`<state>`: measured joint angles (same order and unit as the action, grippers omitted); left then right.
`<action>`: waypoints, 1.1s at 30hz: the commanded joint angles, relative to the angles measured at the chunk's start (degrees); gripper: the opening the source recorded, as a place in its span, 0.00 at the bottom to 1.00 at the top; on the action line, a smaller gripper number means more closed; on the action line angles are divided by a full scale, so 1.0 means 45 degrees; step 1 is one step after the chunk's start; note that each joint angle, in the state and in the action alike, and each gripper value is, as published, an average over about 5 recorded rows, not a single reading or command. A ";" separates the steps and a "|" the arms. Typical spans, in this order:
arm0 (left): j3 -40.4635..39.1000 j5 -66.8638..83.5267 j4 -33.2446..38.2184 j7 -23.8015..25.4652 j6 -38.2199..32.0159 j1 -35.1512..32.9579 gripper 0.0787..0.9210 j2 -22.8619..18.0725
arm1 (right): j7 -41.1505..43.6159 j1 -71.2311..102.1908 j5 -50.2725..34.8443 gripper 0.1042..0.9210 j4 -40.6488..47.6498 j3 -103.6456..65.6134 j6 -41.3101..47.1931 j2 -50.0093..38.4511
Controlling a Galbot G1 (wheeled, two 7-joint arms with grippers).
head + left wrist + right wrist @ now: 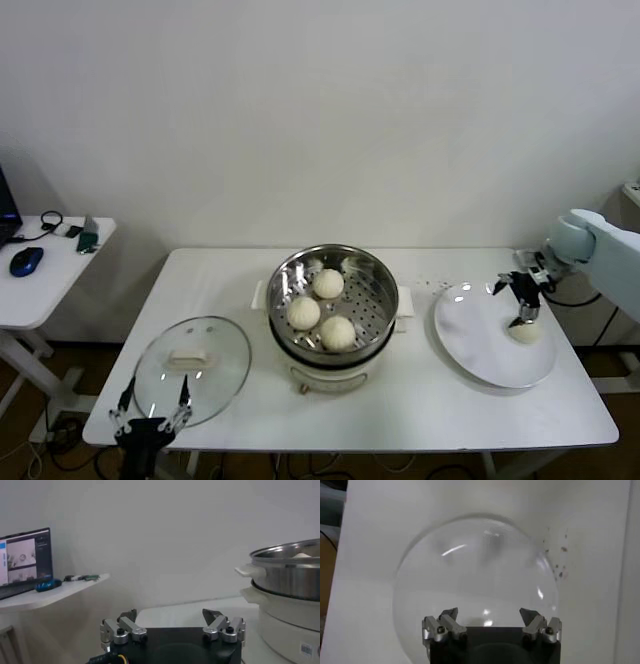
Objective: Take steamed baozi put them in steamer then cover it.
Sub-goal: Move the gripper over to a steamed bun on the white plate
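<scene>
Right hand (522, 312) near the last baozi (525, 332)
It hangs open above the plate (480, 360) by the surface's right edge; 3 baozi sit in the steamer (375, 310); left hand (150, 412) open at the front-left corner.

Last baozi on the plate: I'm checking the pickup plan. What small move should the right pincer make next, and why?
Probably shift the right pincer a little to the right, over the last baozi on the plate, before lowering: it hangs open just to one side of it, and three buns already sit in the steamer. The left pincer idles by the lid.
</scene>
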<state>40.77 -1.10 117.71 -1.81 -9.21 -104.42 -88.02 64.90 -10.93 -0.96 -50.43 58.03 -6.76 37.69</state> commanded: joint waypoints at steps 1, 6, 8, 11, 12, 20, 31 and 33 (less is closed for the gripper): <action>-0.0001 -0.0069 0.0014 -0.0013 0.0098 0.0041 0.88 -0.0061 | 0.0157 0.2583 0.2707 0.88 0.2810 -0.3530 -0.0861 0.0430; -0.0016 -0.0130 -0.0021 -0.0022 0.0127 0.0066 0.88 -0.0095 | 0.0154 0.2646 0.3314 0.88 0.3792 -0.4257 -0.1111 0.1093; -0.0025 -0.0157 -0.0051 -0.0024 0.0131 0.0075 0.88 -0.0107 | 0.0150 0.2614 0.3416 0.88 0.4084 -0.4412 -0.1164 0.1350; -0.0051 -0.0216 -0.0101 -0.0029 0.0145 0.0107 0.88 -0.0117 | 0.0147 0.2520 0.3560 0.88 0.4511 -0.4622 -0.1212 0.1783; -0.0059 -0.0234 -0.0108 -0.0030 0.0153 0.0119 0.88 -0.0122 | 0.0150 0.2487 0.3618 0.88 0.4635 -0.4676 -0.1226 0.1913; -0.0029 -0.0239 -0.0158 -0.0067 0.0185 0.0163 0.88 -0.0147 | 0.0280 0.2559 0.4186 0.88 0.4990 -0.4826 -0.1302 0.2532; -0.0017 -0.0213 -0.0281 -0.0120 0.0131 0.0179 0.88 -0.0184 | 0.0350 0.2557 0.4742 0.88 0.5553 -0.5428 -0.1374 0.2903; -0.0028 -0.0215 -0.0293 -0.0123 0.0135 0.0202 0.88 -0.0185 | 0.0359 0.2517 0.4820 0.88 0.5610 -0.5488 -0.1391 0.2917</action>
<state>40.74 -2.08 116.53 -2.34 -8.58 -103.63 -88.84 66.34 0.01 18.23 -27.77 36.01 -12.67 49.21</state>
